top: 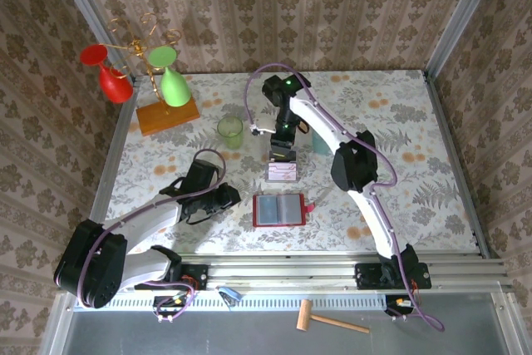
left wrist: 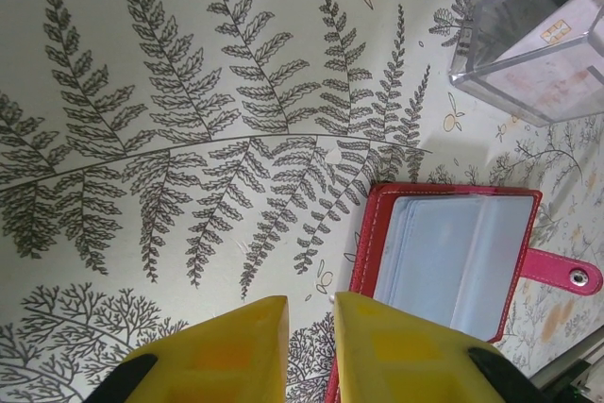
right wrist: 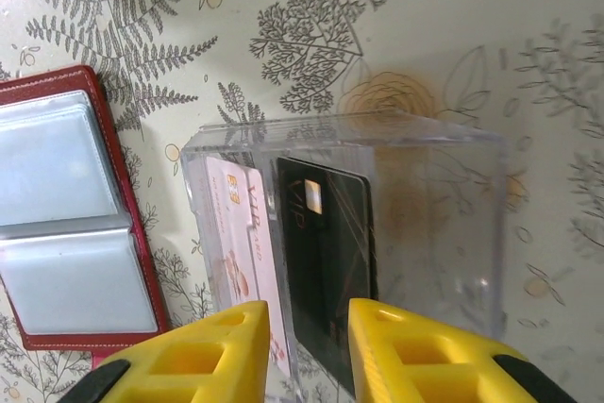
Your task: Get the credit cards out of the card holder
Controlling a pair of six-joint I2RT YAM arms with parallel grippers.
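The red card holder [top: 279,210] lies open and flat, its greyish clear pockets [left wrist: 453,252] looking empty and its red tab [left wrist: 566,274] sticking out to one side. Just behind it stands a clear plastic box [top: 281,174] with two credit cards upright inside: a pale pink-white one [right wrist: 236,233] and a dark one [right wrist: 326,252]. My right gripper [right wrist: 309,307] hovers open over this box [right wrist: 425,224], in line with the dark card and holding nothing. My left gripper [left wrist: 311,301] is low at the wallet's left edge, narrowly open and empty, with both fingers still short of the red rim.
A green cup [top: 230,131] stands behind the left arm. An orange wooden base [top: 169,114] with a wire stand carrying red and green glasses sits at the back left. A small wooden mallet [top: 332,319] lies in front of the rail. Patterned walls close in the table.
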